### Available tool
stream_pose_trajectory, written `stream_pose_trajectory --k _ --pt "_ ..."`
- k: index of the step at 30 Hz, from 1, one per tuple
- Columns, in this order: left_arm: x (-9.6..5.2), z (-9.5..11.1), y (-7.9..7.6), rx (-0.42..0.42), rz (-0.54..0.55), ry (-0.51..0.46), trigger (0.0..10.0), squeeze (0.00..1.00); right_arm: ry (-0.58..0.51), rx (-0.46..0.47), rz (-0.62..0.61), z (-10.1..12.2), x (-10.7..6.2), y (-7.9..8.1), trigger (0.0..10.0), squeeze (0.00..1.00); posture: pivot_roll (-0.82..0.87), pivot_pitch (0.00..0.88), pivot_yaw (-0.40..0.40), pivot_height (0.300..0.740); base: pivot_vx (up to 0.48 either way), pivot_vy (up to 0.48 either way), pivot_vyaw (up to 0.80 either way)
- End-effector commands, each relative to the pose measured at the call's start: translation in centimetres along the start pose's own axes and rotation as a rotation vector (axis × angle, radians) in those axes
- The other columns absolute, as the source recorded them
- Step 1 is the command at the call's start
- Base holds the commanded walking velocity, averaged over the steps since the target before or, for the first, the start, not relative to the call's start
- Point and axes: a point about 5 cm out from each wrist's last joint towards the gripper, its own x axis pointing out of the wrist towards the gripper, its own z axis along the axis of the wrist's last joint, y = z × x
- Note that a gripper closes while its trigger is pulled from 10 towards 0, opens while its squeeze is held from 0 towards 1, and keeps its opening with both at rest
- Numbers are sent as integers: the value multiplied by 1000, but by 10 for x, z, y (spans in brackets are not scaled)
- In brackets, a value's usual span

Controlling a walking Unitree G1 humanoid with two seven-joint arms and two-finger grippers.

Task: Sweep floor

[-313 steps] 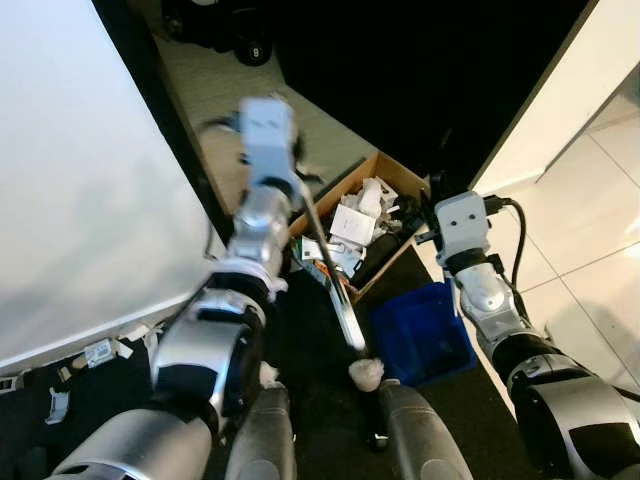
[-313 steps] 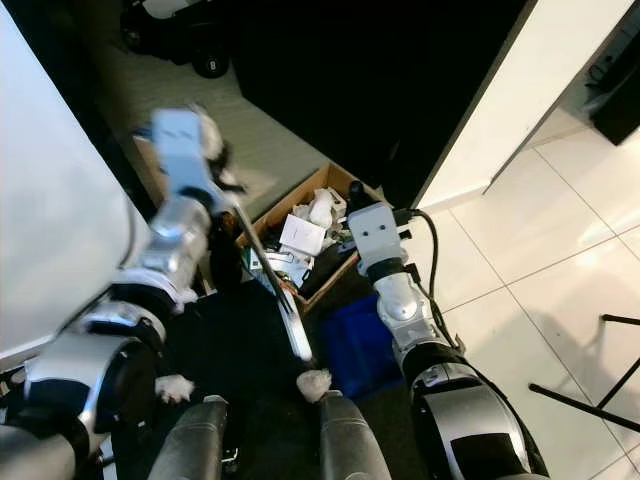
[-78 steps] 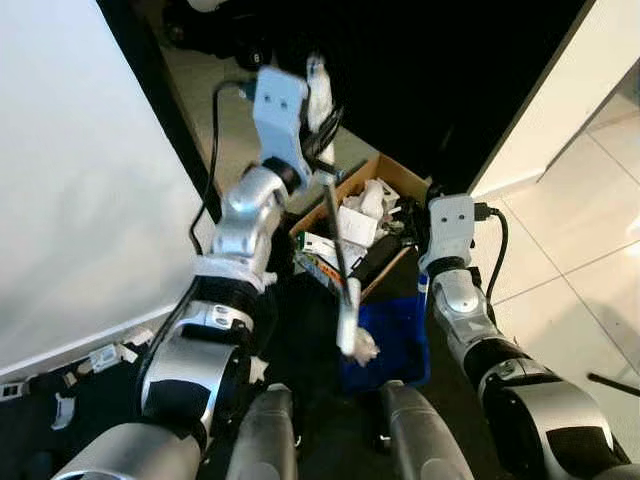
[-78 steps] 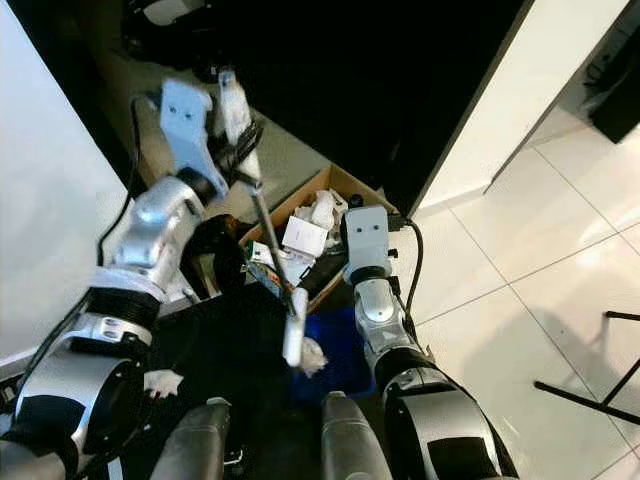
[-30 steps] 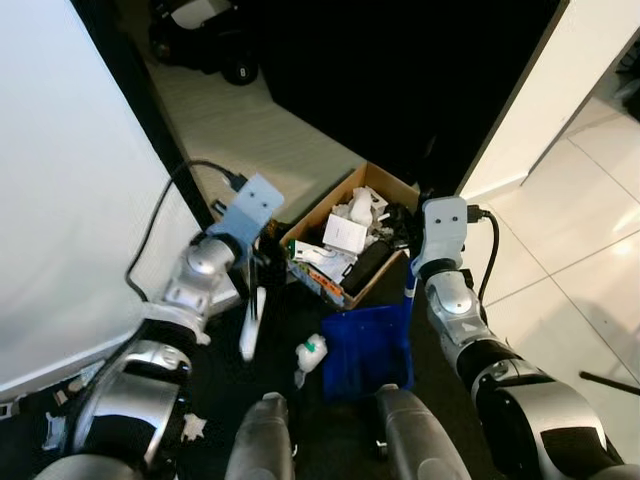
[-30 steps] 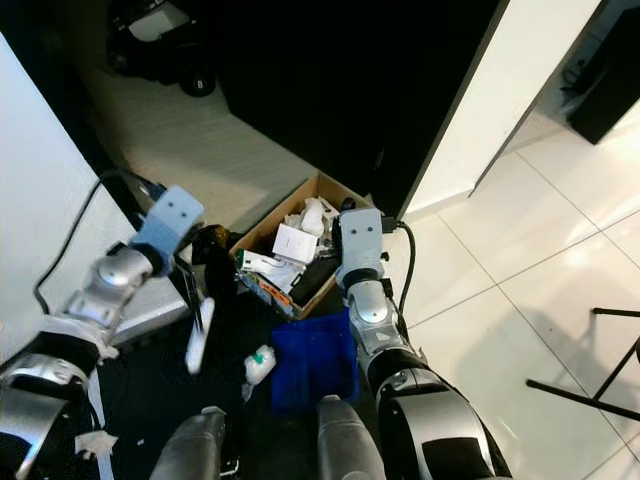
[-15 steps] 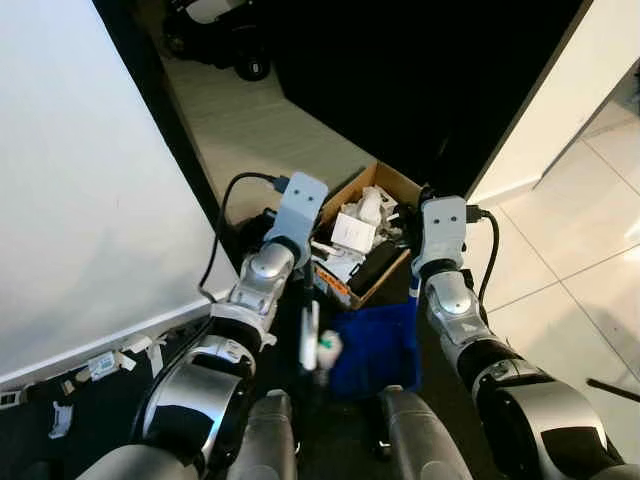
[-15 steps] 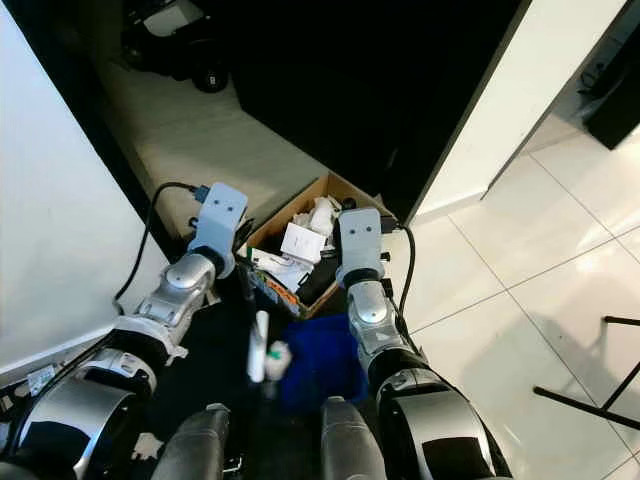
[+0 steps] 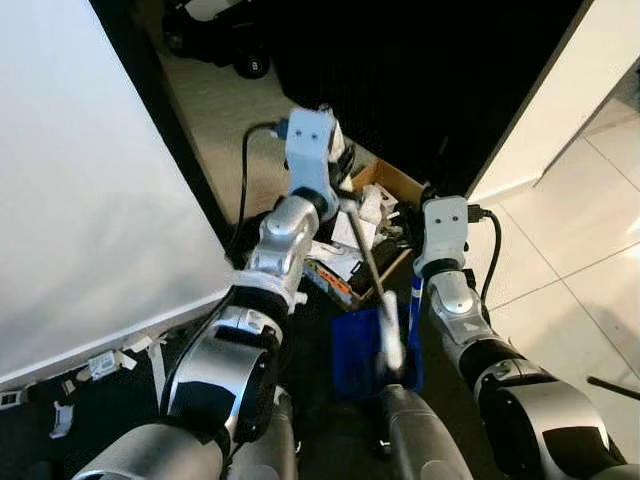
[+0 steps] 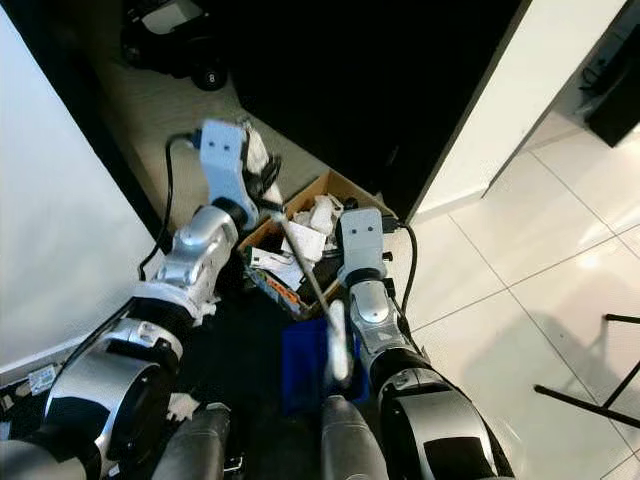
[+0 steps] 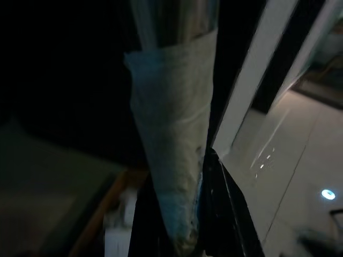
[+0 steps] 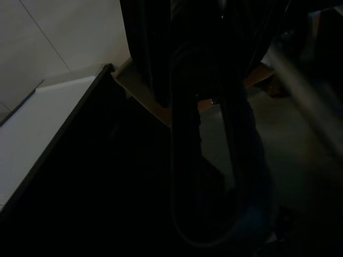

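Floor [image 10: 180, 140], pale planks at the far side, dark mat nearer the feet, white tiles [image 10: 520, 280] off to the right. Cardboard box [image 9: 385, 180] of rubbish parked at the mat's far edge. Blue dustpan [image 9: 355, 340] flat on the mat just this side of the box, gripped by the right gripper [image 9: 412, 290], jaws apparently clamped on its upright handle, though too dark in the wrist view to be sure. Up high, left gripper [image 10: 262, 165] clenched on the wrapped top of the brush [image 9: 372, 275]. Long axis slanting down and to the right, from above the box to the brush head [image 9: 392, 352] right over the dustpan. Scraps of paper [image 9: 100, 355] lying well to the left along the white wall [image 9: 80, 200].
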Motion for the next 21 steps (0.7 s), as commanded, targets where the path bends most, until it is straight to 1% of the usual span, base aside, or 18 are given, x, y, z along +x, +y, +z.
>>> stream_pose_trajectory --k 1,2,4,5,6,7,8,10,11,13,14,16,17,18,19,21 --pt "1 19 10 35 -14 -69 10000 0 14 54 -25 1 2 -2 10000 0 65 106 -14 740 0 0 0" --pt "1 19 10 35 -14 -69 10000 0 14 54 -25 1 2 -2 10000 0 65 106 -14 740 0 0 0" --pt "-1 25 16 64 -26 -80 10000 0 20 120 -49 2 4 -5 10000 0 66 99 -12 740 0 0 0" --pt "-1 25 16 64 -26 -80 10000 0 20 120 -49 2 4 -5 10000 0 66 99 -12 740 0 0 0" --pt "-4 31 22 86 -40 -90 10000 0 12 194 -52 4 6 -6 10000 0 67 95 -11 740 0 0 0" --pt "-4 31 22 86 -40 -90 10000 0 12 194 -52 4 6 -6 10000 0 67 95 -11 740 0 0 0" --pt "-4 32 23 91 -45 -93 10000 0 9 214 -48 5 6 -6 10000 0 68 92 -9 740 0 0 0" --pt "-7 38 26 107 -83 -95 10000 0 -3 274 -17 8 8 -5 10000 0 68 89 -9 740 0 0 0" --pt "-7 38 26 107 -83 -95 10000 0 -3 274 -17 8 8 -5 10000 0 68 89 -9 740 0 0 0" --pt "-11 44 28 129 -127 -95 10000 0 -12 338 19 9 9 -2 10000 0 70 83 -8 740 0 0 0" --pt "-11 44 28 129 -127 -95 10000 0 -12 338 19 9 9 -2 10000 0 70 83 -8 740 0 0 0" --pt "-15 52 32 147 -154 -103 10000 0 -20 390 45 10 9 0 10000 0 73 81 -10 740 0 0 0" --pt "-15 52 32 147 -154 -103 10000 0 -20 390 45 10 9 0 10000 0 73 81 -10 740 0 0 0" --pt "-17 59 37 155 -158 -116 10000 0 -26 417 57 11 9 0 10000 0 76 76 -11 740 0 0 0" --pt "-17 59 37 155 -158 -116 10000 0 -26 417 57 11 9 0 10000 0 76 76 -11 740 0 0 0" --pt "-21 81 52 180 -122 -169 10000 0 -31 459 85 11 9 3 10000 0 84 71 -13 740 0 0 0"
